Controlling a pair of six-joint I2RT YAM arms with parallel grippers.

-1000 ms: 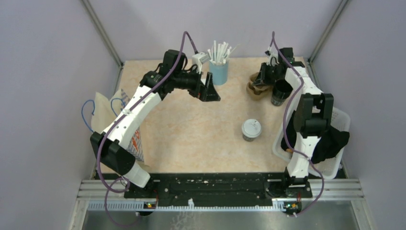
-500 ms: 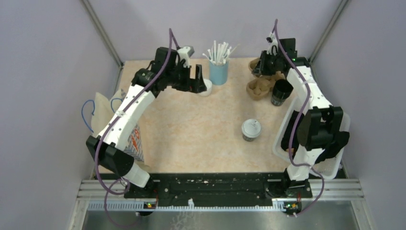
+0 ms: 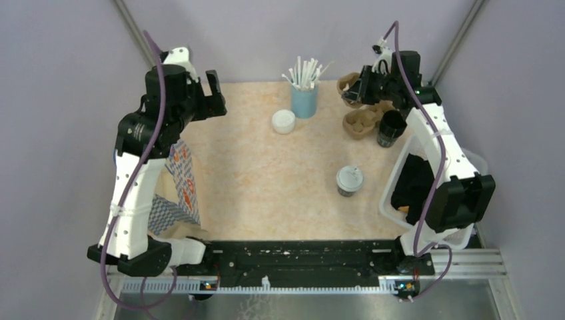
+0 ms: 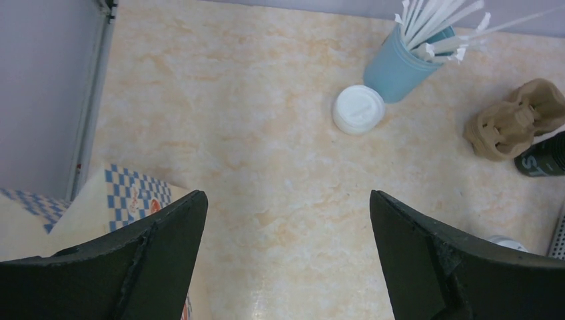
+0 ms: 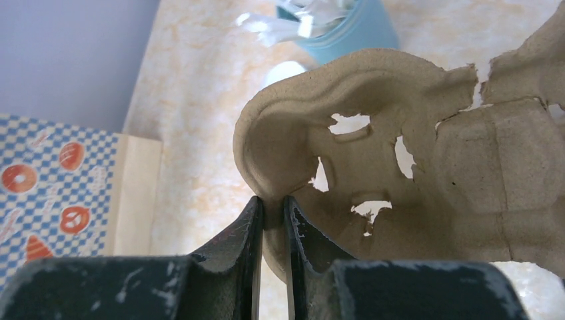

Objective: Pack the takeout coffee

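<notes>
A dark cup with a white lid on it point(image 3: 349, 180) stands on the table right of centre. An open dark cup point(image 3: 391, 128) stands at the back right, also in the left wrist view point(image 4: 543, 157). A loose white lid point(image 3: 283, 121) lies beside the light-blue straw cup point(image 3: 304, 100). My right gripper point(image 3: 356, 90) is shut on the rim of a brown pulp cup carrier point(image 5: 373, 133), held raised at the back right. My left gripper point(image 3: 212, 100) is open and empty, high over the back left corner point(image 4: 286, 200).
More brown pulp carrier point(image 3: 363, 123) lies on the table by the open dark cup. A blue-checked paper bag point(image 3: 183, 180) stands at the left edge. A white basket point(image 3: 466, 167) with black contents sits at the right edge.
My left arm has swung left and upward, away from the straw cup, leaving the white lid uncovered on the table. My right gripper has moved slightly back and up with the carrier.
</notes>
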